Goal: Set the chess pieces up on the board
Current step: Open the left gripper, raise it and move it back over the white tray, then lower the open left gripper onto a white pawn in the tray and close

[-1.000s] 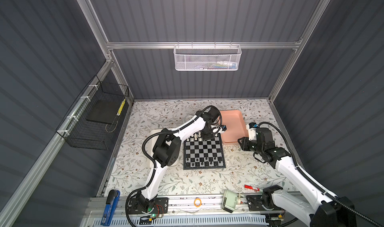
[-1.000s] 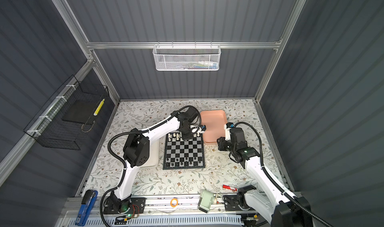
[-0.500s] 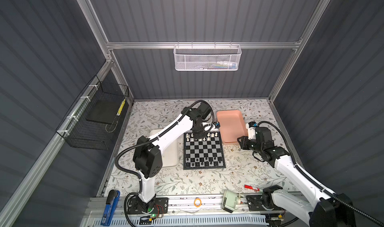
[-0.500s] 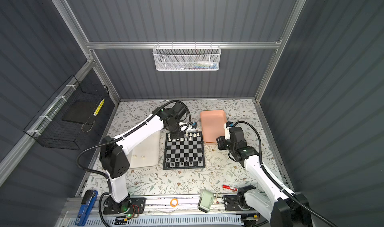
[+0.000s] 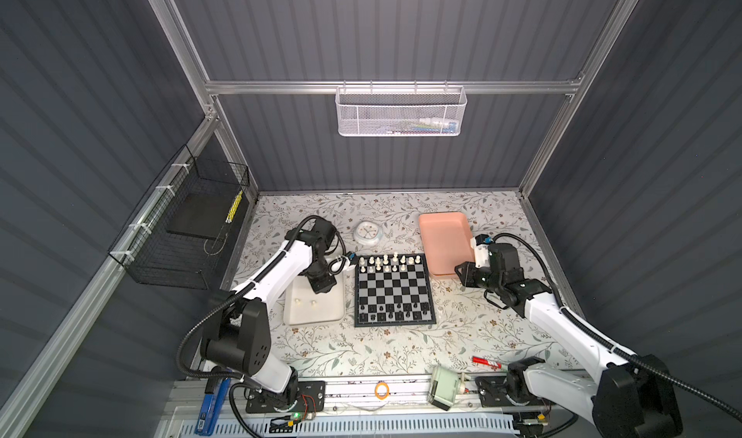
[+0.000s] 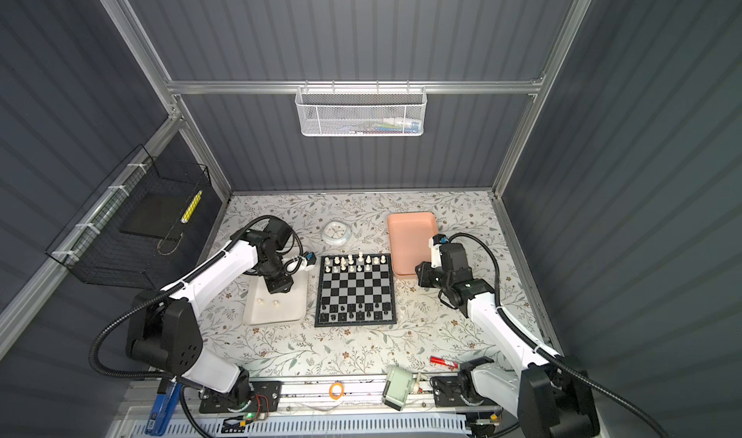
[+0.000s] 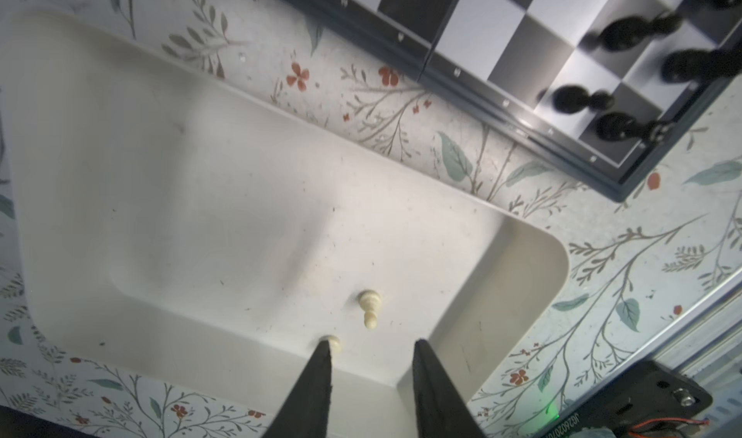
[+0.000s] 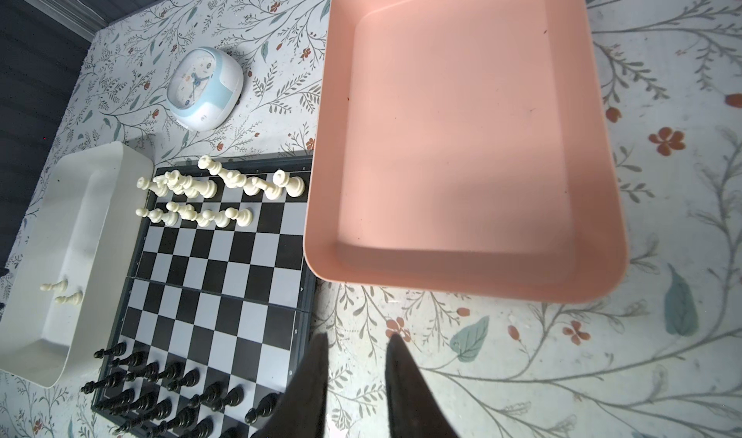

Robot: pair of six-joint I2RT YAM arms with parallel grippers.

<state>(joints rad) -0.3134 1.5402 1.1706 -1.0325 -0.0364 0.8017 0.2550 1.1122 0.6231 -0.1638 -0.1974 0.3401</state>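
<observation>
The board (image 5: 393,291) (image 6: 355,291) lies mid-table. Cream-white chess pieces (image 5: 387,264) (image 8: 217,191) stand in its two far rows and black ones (image 5: 395,311) (image 8: 160,383) in its two near rows. Left of it is a white tray (image 5: 317,319) (image 7: 522,247) holding two white pawns (image 5: 297,301) (image 5: 313,303). My left gripper (image 5: 320,287) (image 7: 371,341) hangs over this tray, open and empty. One pawn (image 7: 369,307) lies just beyond its tips; the other (image 7: 334,343) peeks out beside a fingertip. My right gripper (image 5: 461,273) (image 8: 355,335) is open and empty, over the tablecloth just right of the board.
An empty pink tray (image 5: 443,235) (image 8: 461,134) sits right of the board, close to the right gripper. A small clock (image 5: 367,232) (image 8: 204,88) stands behind the board. A red marker (image 5: 486,361) and a green device (image 5: 443,385) lie near the front rail.
My left arm has swung from the board's far rows leftward and now hangs over the white tray. The right arm has barely moved.
</observation>
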